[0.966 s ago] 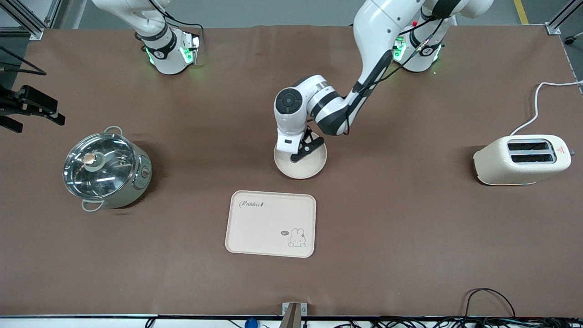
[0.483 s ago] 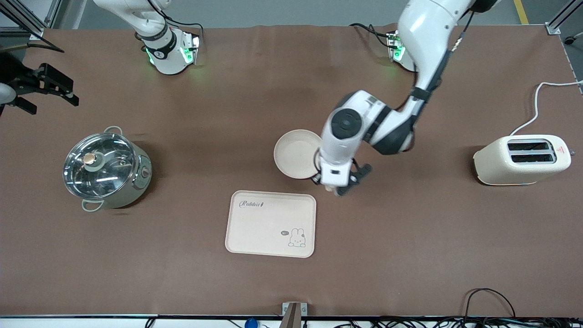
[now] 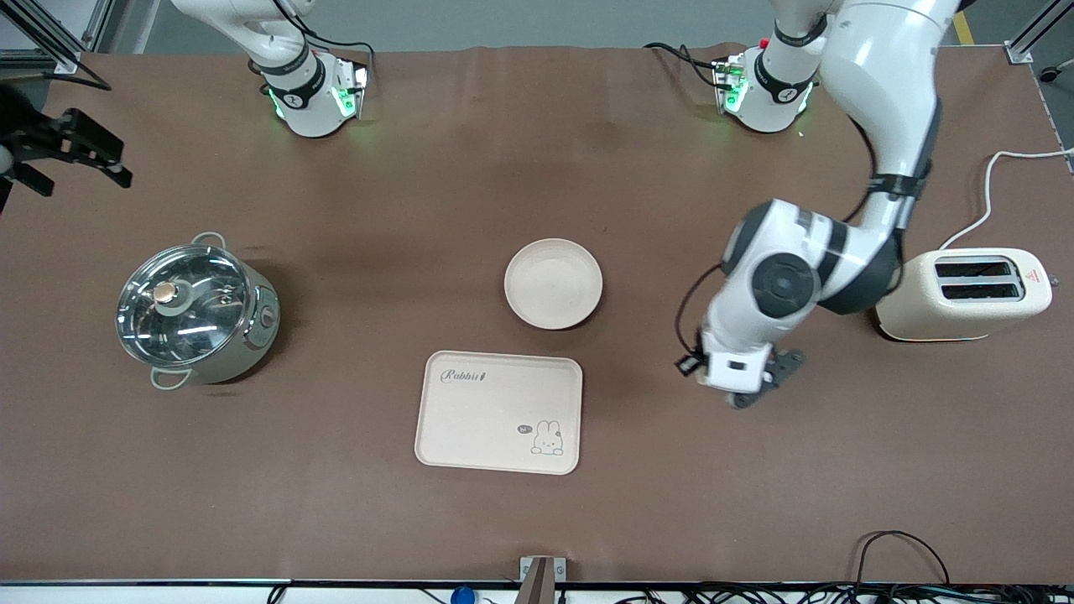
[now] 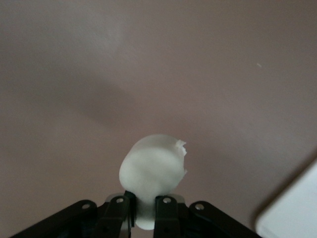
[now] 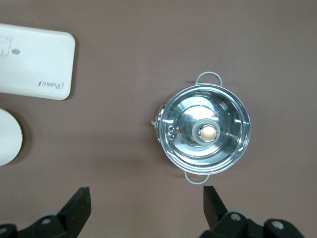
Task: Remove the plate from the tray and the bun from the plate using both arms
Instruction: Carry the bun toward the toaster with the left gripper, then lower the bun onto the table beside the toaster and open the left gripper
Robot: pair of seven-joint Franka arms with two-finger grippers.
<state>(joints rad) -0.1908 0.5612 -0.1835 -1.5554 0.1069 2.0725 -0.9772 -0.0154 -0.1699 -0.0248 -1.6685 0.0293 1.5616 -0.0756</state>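
Observation:
The plate [image 3: 553, 283] lies empty on the brown table, just farther from the front camera than the rabbit tray; its edge also shows in the right wrist view [image 5: 7, 136]. My left gripper [image 3: 745, 387] hangs over bare table between the tray and the toaster. In the left wrist view it [image 4: 146, 213] is shut on the bun [image 4: 153, 171], a pale cream lump sticking out past the fingertips. The hand hides the bun in the front view. My right gripper [image 3: 63, 155] is open and empty [image 5: 146, 208], high over the table's edge at the right arm's end, beside the pot.
A cream rectangular tray [image 3: 498, 412] with a rabbit drawing lies nearest the front camera. A steel pot [image 3: 195, 312] with a glass lid stands at the right arm's end. A cream toaster [image 3: 961, 294] with a white cord stands at the left arm's end.
My left gripper has left the plate and swung toward the toaster end, past the tray's corner, carrying the bun. The plate stays in place. The right gripper shifted slightly.

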